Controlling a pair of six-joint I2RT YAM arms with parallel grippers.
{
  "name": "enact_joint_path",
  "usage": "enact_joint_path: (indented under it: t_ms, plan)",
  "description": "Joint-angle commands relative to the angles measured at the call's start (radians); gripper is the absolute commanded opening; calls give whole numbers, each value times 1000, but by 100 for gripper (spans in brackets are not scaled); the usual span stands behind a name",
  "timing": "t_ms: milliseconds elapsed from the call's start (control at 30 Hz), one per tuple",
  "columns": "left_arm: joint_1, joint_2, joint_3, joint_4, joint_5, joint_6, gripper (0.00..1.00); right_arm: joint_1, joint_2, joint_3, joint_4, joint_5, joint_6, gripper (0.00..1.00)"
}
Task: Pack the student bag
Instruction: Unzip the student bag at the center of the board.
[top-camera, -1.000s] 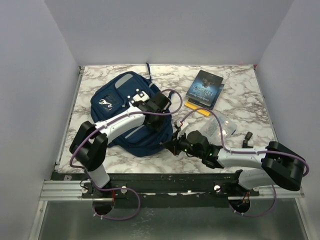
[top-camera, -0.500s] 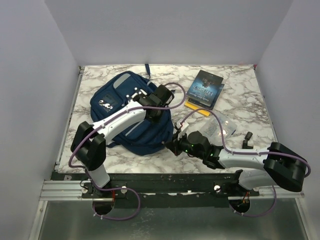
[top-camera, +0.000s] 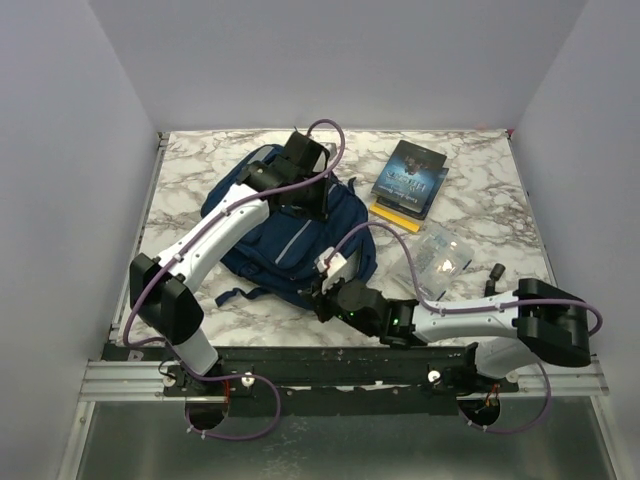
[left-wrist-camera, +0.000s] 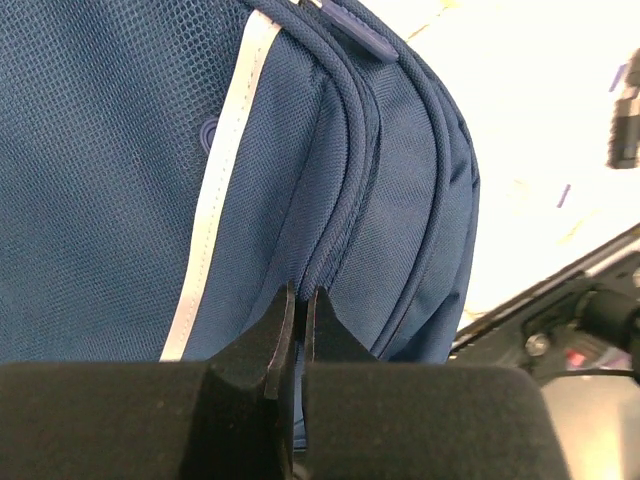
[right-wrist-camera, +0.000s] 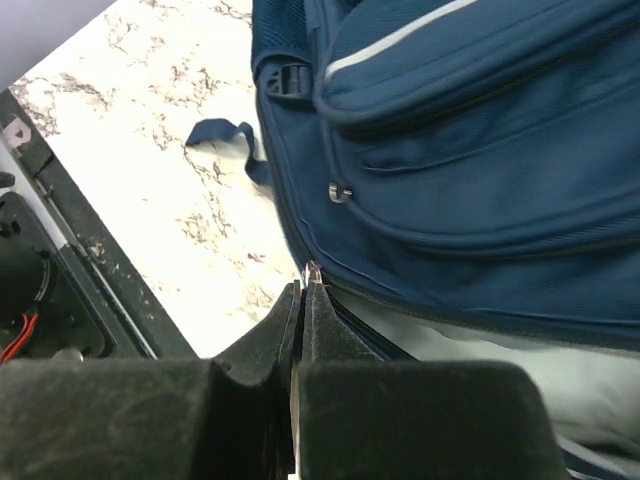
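The student bag (top-camera: 290, 245), navy with pale grey stripes, lies on the left half of the marble table, with its far end raised. My left gripper (top-camera: 314, 205) is shut on a ridge of its fabric; the left wrist view shows the jaws (left-wrist-camera: 300, 296) pinching a piped seam of the bag (left-wrist-camera: 120, 150). My right gripper (top-camera: 322, 300) is at the bag's near edge, shut on a small metal zipper pull (right-wrist-camera: 311, 268) that pokes out between its fingertips. Beside it the bag (right-wrist-camera: 480, 150) gapes along the zip and shows pale lining.
Two dark books (top-camera: 410, 178) lie at the back right on something yellow (top-camera: 392, 215). A clear plastic pouch (top-camera: 435, 255) and a small dark object (top-camera: 496, 272) lie at the right. A loose strap (top-camera: 232, 295) trails near the front edge.
The left gripper closed on the bag and moved toward the back, raising that end. The right gripper moved left along the bag's near edge, still shut.
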Motion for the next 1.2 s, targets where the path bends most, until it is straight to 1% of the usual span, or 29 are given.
enact_joint_path:
  t_ms: [0,100,267,433,533,600,633,733,767,833,933,1067,1167]
  plan:
    - [26,-45,111,61,166,-139,0,78,95,83,16,163,-34,1]
    - [31,-38,152,32,170,-141,0,96,170,130,56,188,-61,1]
    - [33,-53,157,27,207,-156,0,105,306,224,110,268,-125,1]
    - [34,-72,128,26,217,-146,0,106,434,294,273,332,-190,0]
    - [51,-103,86,27,192,-101,0,103,497,294,399,303,-193,0]
    - [57,-121,51,32,210,-45,0,104,509,312,352,222,-191,2]
    - [57,-131,37,32,205,-11,0,104,495,304,332,194,-173,8]
    - [58,-176,-23,32,114,99,0,103,380,240,243,124,-129,37]
    - [59,-194,-51,43,68,138,0,103,335,220,192,92,-122,44]
    - [59,-230,-109,75,13,215,0,103,230,184,73,46,-102,50]
    - [63,-272,-187,126,-36,305,0,102,67,149,-132,53,-47,55]
    - [68,-341,-300,220,-20,376,0,101,-128,63,-236,70,-41,58]
    - [69,-422,-417,324,29,451,0,100,-253,35,-298,146,-33,65]
